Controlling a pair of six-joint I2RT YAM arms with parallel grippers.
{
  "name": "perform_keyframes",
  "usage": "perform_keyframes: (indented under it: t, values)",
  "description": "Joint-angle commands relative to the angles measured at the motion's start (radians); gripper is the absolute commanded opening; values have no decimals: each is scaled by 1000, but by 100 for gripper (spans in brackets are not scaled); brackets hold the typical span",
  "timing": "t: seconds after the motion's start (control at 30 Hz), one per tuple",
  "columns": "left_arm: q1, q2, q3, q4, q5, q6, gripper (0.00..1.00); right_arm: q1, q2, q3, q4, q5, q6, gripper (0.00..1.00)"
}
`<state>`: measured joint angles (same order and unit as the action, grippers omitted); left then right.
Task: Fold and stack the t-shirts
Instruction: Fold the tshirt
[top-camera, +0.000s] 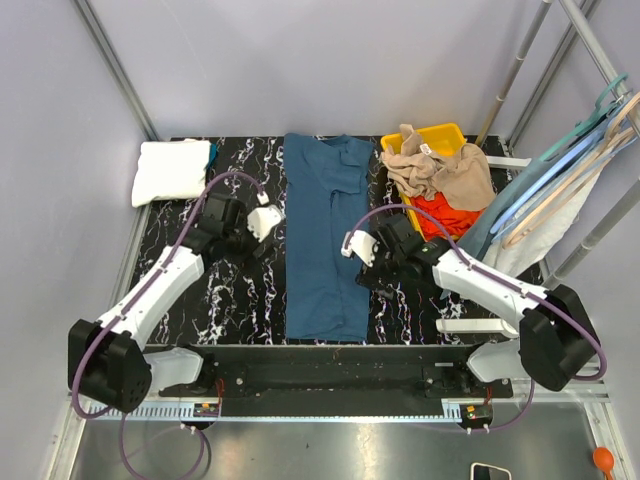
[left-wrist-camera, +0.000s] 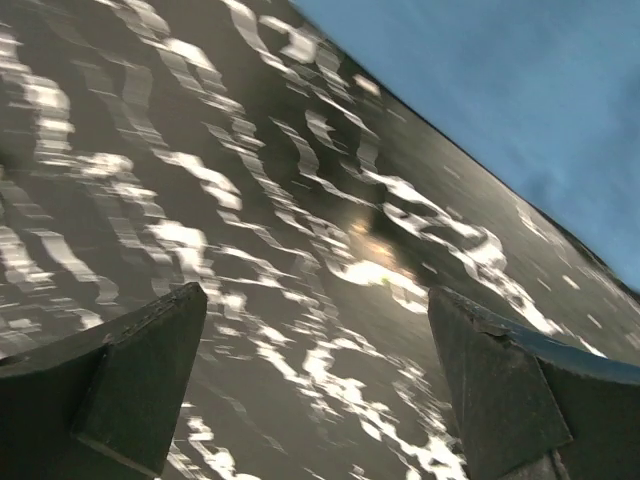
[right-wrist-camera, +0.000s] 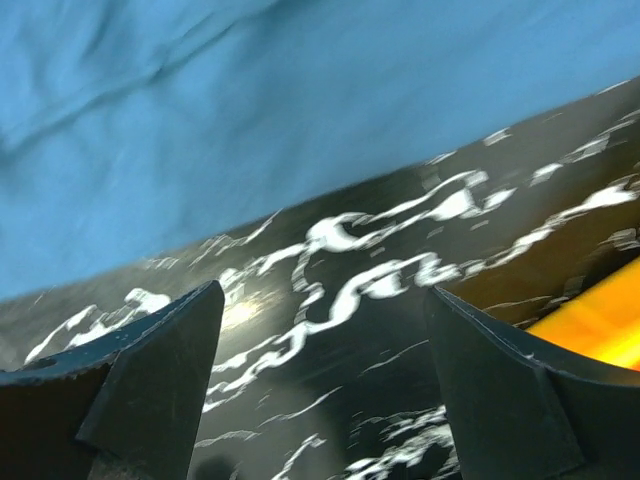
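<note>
Left gripper (top-camera: 266, 222) and right gripper (top-camera: 357, 245) wide, empty; one teal t-shirt (top-camera: 322, 250) between them, one white t-shirt (top-camera: 170, 170) beyond the left.

The worktop (top-camera: 245, 290) was black with white marbling. A teal-blue t-shirt (top-camera: 325, 240) lay flat down its middle as a long strip, running from the far edge toward the near one. A folded white t-shirt (top-camera: 170, 170) sat in the far left corner and a yellow bin (top-camera: 445, 130) in the far right.
</note>
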<state>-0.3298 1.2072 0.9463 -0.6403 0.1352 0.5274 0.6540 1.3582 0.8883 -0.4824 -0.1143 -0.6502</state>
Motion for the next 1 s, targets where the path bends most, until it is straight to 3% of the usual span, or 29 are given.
perform_keyframes:
  t: [0.0, 0.27, 0.53, 0.97]
  values:
    - [-15, 14, -17, -32, 92, 14, 99, 1, -74, -14, -51, -102, 43, 90]
    - [-15, 123, 40, 63, -23, 2, 99, 140, -77, -5, -104, -119, 109, 89]
    - [-15, 204, 65, 105, -71, -4, 99, 366, 84, 24, -59, -68, 181, 86]
    - [-12, 190, 20, 149, -132, 48, 99, 429, 294, 159, -42, -50, 149, 86]
